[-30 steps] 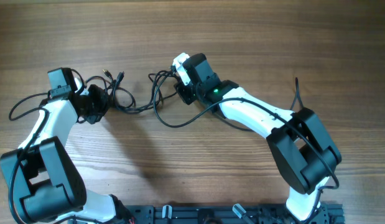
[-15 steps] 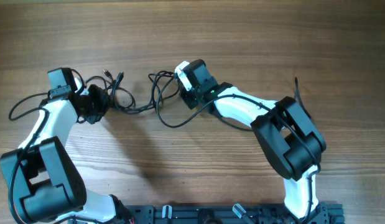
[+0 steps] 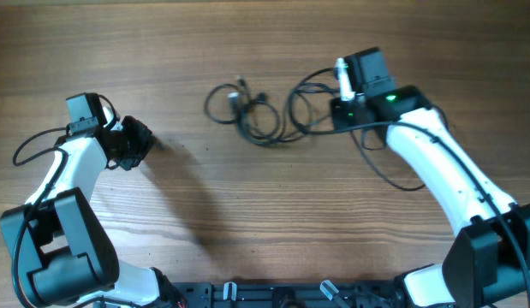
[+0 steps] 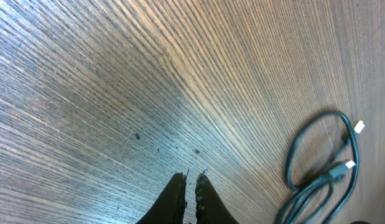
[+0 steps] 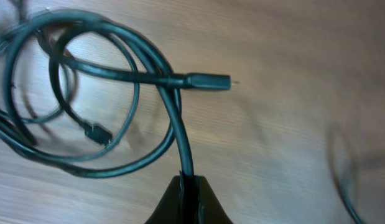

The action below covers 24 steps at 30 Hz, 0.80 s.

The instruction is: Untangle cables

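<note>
**Right tool pinches a cable, left tool holds nothing**

The cables [image 3: 247, 120] lie on the brown wood bench [image 3: 265, 231], in the far middle part. They are thin and dark. They make a few round loops that lie over each other. The bunch runs off to the right, up to the right tool [image 5: 187, 182].

The right tool is squeezed tight on one of the cables. Its own camera shows the two fingers pressed on the cord. The cord goes up from them and bends into a big loop. A long plug [image 5: 208, 81] pokes out to the right across that loop. A small plug [image 5: 99, 133] lies inside the loops. The left edge of this view is a bit blurry.

The left tool [image 4: 191, 183] is at the left side of the bench, well apart from the bunch. Its fingers are very narrow, almost touching, and nothing is between them. They point at bare wood. In its camera a loop of cable shows off to the right, with two pale plug ends [image 4: 359, 127] on it
</note>
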Each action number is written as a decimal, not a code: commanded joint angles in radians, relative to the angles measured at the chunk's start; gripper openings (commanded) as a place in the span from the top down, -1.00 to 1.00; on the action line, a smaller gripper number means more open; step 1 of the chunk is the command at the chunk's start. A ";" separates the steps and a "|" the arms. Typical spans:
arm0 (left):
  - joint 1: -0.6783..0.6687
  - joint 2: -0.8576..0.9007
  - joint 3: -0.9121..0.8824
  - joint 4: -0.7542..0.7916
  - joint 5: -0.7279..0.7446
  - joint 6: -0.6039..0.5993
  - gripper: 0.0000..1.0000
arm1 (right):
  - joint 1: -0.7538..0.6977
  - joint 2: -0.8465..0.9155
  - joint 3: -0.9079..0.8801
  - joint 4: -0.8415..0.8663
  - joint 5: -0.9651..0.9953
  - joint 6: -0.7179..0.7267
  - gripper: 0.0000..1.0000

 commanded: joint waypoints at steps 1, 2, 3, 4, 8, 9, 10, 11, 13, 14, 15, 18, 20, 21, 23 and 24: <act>-0.001 0.002 -0.007 0.000 0.009 -0.005 0.78 | -0.096 0.001 -0.001 -0.029 -0.158 0.018 0.91; -0.001 0.002 -0.007 0.001 0.054 -0.002 0.67 | -0.106 0.001 -0.001 -0.022 -0.277 0.019 0.91; -0.002 0.002 -0.007 0.009 0.122 0.042 0.55 | -0.106 0.001 -0.001 -0.016 -0.354 0.019 0.91; -0.016 0.002 -0.007 0.028 0.245 0.167 0.32 | -0.106 0.001 -0.001 -0.004 -0.433 0.020 0.91; -0.142 0.002 -0.007 0.079 0.420 0.428 -0.16 | -0.104 0.001 -0.001 0.016 -0.600 0.023 0.91; -0.209 0.002 -0.007 0.108 0.420 0.478 -0.21 | -0.104 0.001 -0.001 0.017 -0.632 0.023 0.92; -0.269 0.002 -0.007 0.132 0.420 0.523 -0.24 | -0.104 0.001 -0.001 0.017 -0.631 0.029 0.91; -0.328 0.002 -0.007 0.148 0.420 0.575 -0.26 | -0.104 0.001 -0.001 0.016 -0.631 0.028 0.91; -0.423 0.002 -0.007 0.153 0.420 0.686 -0.34 | -0.104 0.001 -0.001 0.016 -0.631 0.029 0.91; -0.457 0.002 -0.007 0.153 0.420 0.713 -0.35 | -0.104 0.001 -0.001 0.016 -0.631 0.029 0.91; -0.497 0.002 -0.007 0.153 0.420 0.735 -0.37 | -0.104 0.001 -0.001 0.016 -0.631 0.028 0.91; -0.579 0.002 -0.007 0.166 0.393 0.767 -0.47 | -0.104 0.001 -0.001 0.016 -0.631 0.028 0.91; -0.613 0.002 -0.007 0.197 0.381 0.766 -0.50 | -0.104 0.001 -0.001 0.016 -0.632 0.028 0.91; -0.627 0.002 -0.007 0.214 0.381 0.766 -0.50 | -0.104 0.001 -0.001 0.016 -0.632 0.029 0.91; -0.654 0.002 -0.007 0.245 0.331 0.739 -0.45 | -0.104 0.001 -0.001 0.013 -0.632 0.029 0.91; -0.669 0.002 -0.007 0.265 0.269 0.693 -0.40 | -0.104 0.001 -0.001 0.013 -0.632 0.029 0.91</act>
